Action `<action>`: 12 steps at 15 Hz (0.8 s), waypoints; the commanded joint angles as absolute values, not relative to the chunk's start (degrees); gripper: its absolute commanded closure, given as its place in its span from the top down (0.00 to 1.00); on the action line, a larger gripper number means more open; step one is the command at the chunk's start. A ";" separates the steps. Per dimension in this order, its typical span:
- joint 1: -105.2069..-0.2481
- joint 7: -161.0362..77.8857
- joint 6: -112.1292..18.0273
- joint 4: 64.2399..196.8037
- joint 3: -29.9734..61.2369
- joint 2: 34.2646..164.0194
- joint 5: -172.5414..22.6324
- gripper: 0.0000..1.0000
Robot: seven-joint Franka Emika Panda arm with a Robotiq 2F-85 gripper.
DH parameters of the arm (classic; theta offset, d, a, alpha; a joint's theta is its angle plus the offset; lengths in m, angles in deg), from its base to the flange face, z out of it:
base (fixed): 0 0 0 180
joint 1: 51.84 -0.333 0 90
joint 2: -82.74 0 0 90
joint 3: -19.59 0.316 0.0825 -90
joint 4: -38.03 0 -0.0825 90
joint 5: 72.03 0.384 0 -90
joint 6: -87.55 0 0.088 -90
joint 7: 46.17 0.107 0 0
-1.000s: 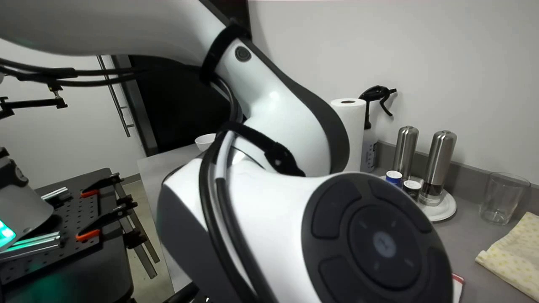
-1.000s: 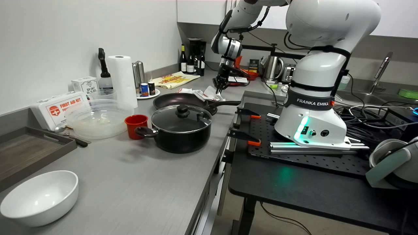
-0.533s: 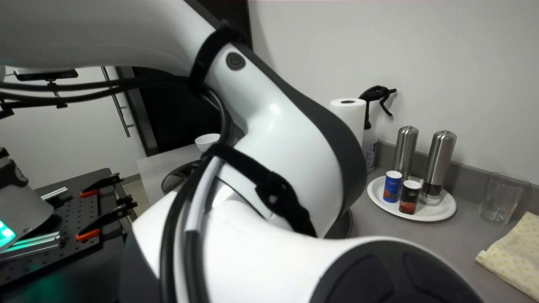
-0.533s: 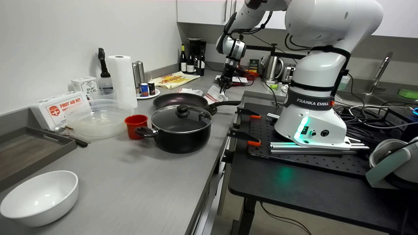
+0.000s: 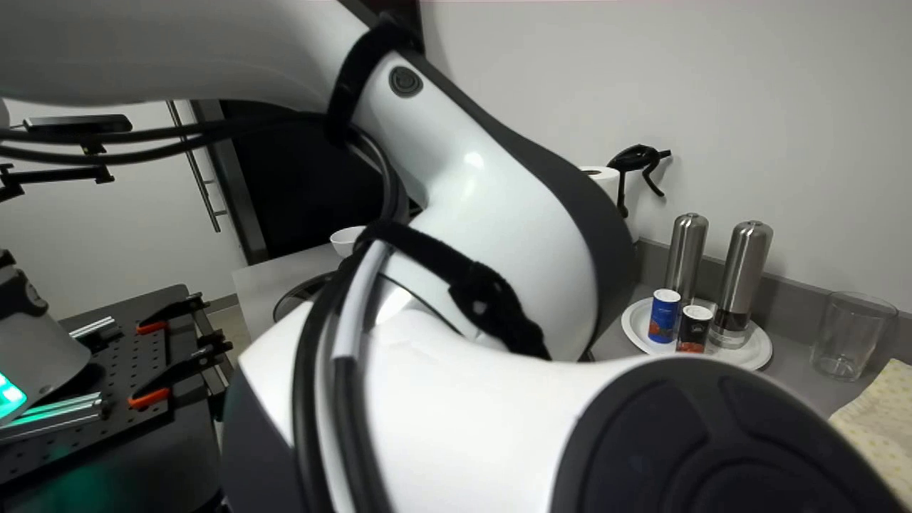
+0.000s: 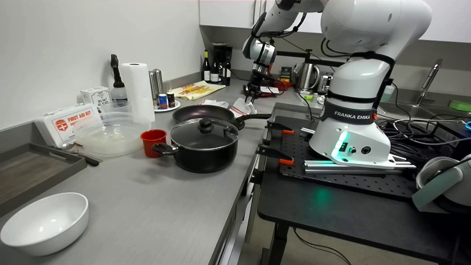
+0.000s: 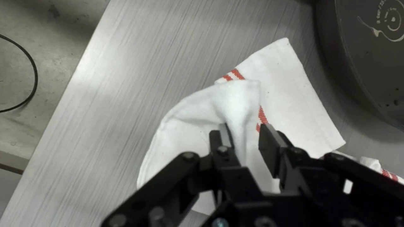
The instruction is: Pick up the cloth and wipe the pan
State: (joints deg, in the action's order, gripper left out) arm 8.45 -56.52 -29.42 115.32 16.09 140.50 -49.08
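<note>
Wrist view: the cloth (image 7: 183,148) lies at lower centre over a striped cloth (image 7: 293,94), a raised fold (image 7: 238,115) pointing up the frame; the gripper (image 7: 244,135), jaws parted with the fold between, masks the cloth's long axis. The pan (image 7: 372,85) sits at upper right. In an exterior view its handle (image 6: 257,116) points right, the pot (image 6: 200,160) stands before the pan, the base (image 6: 349,134) reads "FRANKA EMIKA", a box (image 6: 68,127) "FIRST AID".
</note>
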 commanded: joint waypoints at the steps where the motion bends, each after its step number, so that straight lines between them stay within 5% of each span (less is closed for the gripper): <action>1: 8.85 -55.71 -27.91 113.64 16.62 141.03 -48.51 0.62; 6: 8.73 -56.15 -28.76 114.92 16.77 140.16 -48.42 0.97; 12: 8.56 -57.68 -31.09 119.35 17.08 136.37 -48.11 1.00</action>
